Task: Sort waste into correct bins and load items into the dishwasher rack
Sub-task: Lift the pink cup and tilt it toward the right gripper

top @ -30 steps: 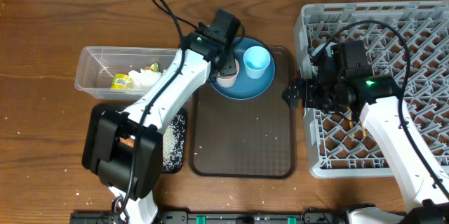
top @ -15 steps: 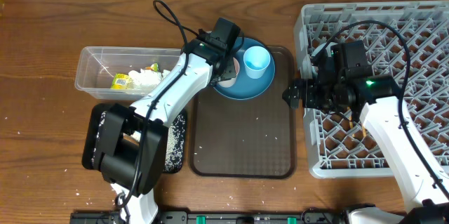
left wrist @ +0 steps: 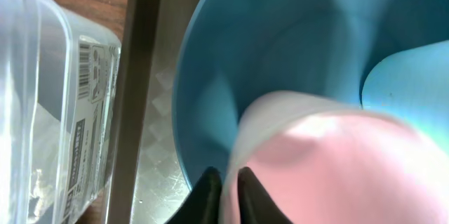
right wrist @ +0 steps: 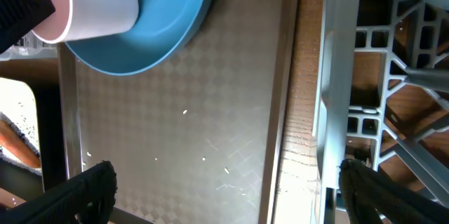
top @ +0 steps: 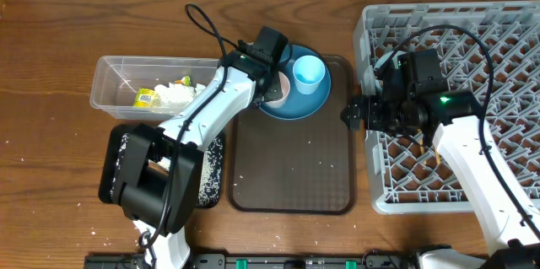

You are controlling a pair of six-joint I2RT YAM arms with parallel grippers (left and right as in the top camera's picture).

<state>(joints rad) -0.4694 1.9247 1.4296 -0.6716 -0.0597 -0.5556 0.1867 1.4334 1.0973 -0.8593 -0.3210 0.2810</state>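
**A:** How far along is the sorting?

**B:** Partly done, I judge. The clear tub (top: 114, 71) at the left holds a yellow-green wrapper (top: 147, 97) and a crumpled tissue (top: 174, 94). The black tray (top: 211, 172) just below it is speckled with white rice (top: 205, 168), though the left arm hides most of it.

**A:** And the dishes?

**B:** Some are left to do. A blue plate (top: 297, 107) sits at the far end of the brown tray (top: 295, 168). Two cups stand on it, a pale blue cup (top: 309, 73) and a white cup with a pink inside (left wrist: 330, 161). The left gripper (left wrist: 229, 184) is clenched on the pink cup's rim. I can make out a pale blue dish in the grey rack (top: 506, 24), but the right arm covers part of it.

**A:** What room is there to move?

**B:** The two cups stand close together, and the tub's wall is just beside the brown tray's edge. A straight lift looks safest. The right gripper (top: 354, 113) is spread wide and holds nothing. It hovers at the rack's raised left wall, between the plate and the rack. The middle of the brown tray is bare but for stray grains.
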